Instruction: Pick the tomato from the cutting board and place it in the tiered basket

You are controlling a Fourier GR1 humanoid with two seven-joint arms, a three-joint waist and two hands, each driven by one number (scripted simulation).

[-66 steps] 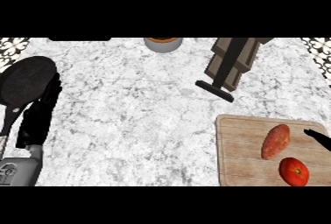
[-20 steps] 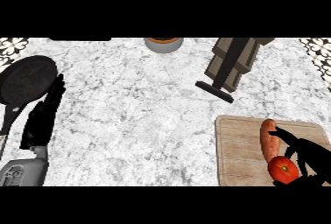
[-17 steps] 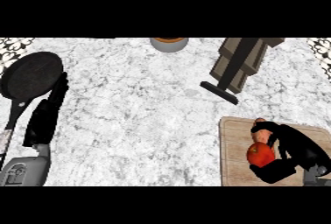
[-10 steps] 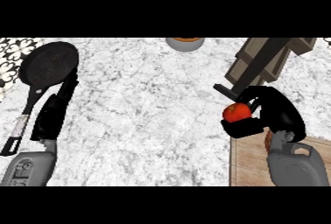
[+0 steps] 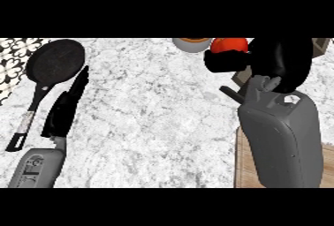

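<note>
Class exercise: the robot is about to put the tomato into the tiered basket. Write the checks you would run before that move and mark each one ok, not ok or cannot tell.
1. Tomato held in the right hand: ok.
2. Tomato off the cutting board: ok.
3. Tiered basket in view: not ok, none can be made out.
4. Free path to the basket: cannot tell.
5. Left hand out of the way, open by the frying pan: ok.

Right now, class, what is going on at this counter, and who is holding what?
The robot's right hand is curled round the tomato and holds it up near the far edge of the counter, away from the cutting board that shows beneath its forearm. The left hand rests open beside a black frying pan. No tiered basket can be made out, so the tomato is not yet placed.
</note>
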